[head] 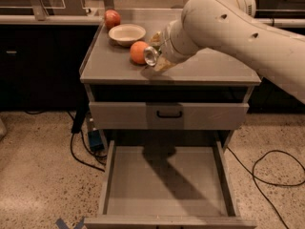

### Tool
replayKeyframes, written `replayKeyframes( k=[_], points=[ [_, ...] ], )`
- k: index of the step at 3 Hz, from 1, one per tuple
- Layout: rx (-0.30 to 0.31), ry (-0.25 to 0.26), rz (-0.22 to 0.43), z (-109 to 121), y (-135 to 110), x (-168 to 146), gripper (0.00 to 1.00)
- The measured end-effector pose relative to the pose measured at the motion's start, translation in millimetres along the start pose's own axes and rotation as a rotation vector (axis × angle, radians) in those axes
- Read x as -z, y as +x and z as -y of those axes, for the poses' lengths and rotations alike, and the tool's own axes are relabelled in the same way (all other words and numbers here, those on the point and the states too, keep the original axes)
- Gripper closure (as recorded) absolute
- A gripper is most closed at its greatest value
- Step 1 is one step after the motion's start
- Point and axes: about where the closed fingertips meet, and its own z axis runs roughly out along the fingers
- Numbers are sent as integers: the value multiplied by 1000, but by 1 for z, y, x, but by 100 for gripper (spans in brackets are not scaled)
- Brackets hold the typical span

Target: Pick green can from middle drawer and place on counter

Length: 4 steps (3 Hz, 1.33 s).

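My gripper (pixel 157 53) is at the end of the big white arm, just above the counter (pixel 107 66) near its middle. It is shut on the green can (pixel 151 56), which lies sideways in the fingers. Only the can's silver end shows, facing the camera; its green body is hidden by the gripper. The can hangs right beside the orange fruit (pixel 138 52) and a little above the counter top. The middle drawer (pixel 190 194) is pulled open below, and its grey floor is bare except for the arm's shadow.
A white bowl (pixel 127 34) and a red fruit (pixel 112 19) sit at the back left of the counter. A shut drawer front with a black handle (pixel 169 114) is above the open drawer. Cables (pixel 274 168) lie on the speckled floor. Dark benches (pixel 38 19) flank the cabinet.
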Motion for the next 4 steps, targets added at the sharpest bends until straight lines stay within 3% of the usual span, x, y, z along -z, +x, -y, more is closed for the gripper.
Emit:
replayKeyframes(
  k=[1, 2, 3, 4],
  points=[
    [-77, -51, -29, -23, 31, -17, 100],
    [-163, -107, -34, -66, 49, -30, 100],
    [-165, -109, -34, -66, 49, -30, 97],
    [-165, -109, -34, -66, 49, -30, 73]
  ],
)
